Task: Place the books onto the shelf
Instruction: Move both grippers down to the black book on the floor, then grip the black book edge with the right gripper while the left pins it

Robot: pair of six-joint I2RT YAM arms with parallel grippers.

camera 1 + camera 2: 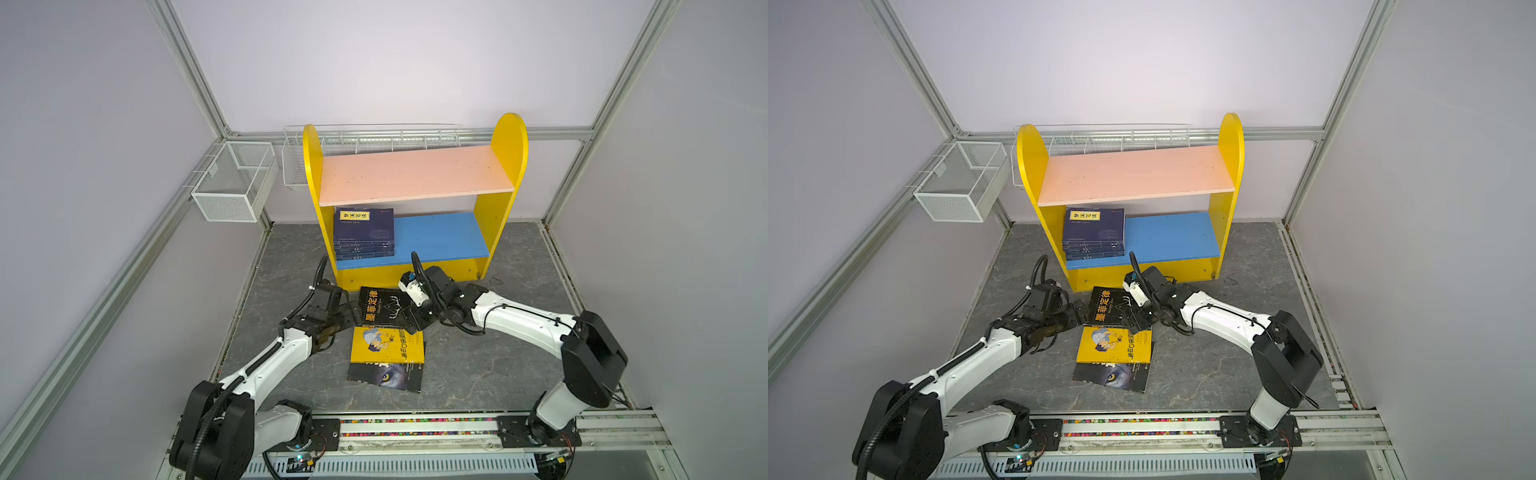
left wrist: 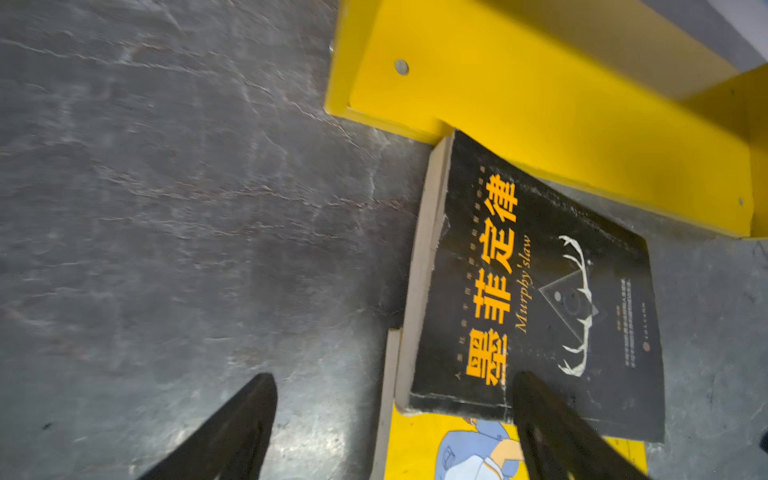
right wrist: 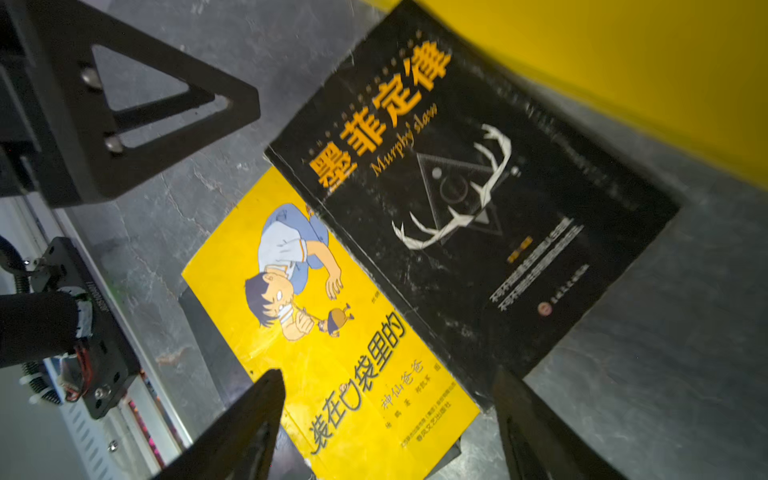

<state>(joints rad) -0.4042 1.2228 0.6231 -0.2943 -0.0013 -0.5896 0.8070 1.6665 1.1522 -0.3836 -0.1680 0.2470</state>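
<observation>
Stood at pickup of the black book (image 1: 376, 307), flat on the desk (image 1: 498, 365) before the shelf (image 1: 509, 141), overlapping the yellow cartoon book (image 1: 386, 347). Had left fingers (image 2: 548, 428) and right fingers (image 3: 245, 428) wide apart, empty, flanking it. Likely needed next: edge pinch, lift to blue lower board (image 1: 440, 237).

Top views overhead; wrists close, sharing black book (image 2: 540, 270).

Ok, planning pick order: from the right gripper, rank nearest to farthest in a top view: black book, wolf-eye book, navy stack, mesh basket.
1. black book, beside the right gripper.
2. wolf-eye book, under the yellow book.
3. navy stack, on the blue shelf board.
4. mesh basket, far left.
</observation>
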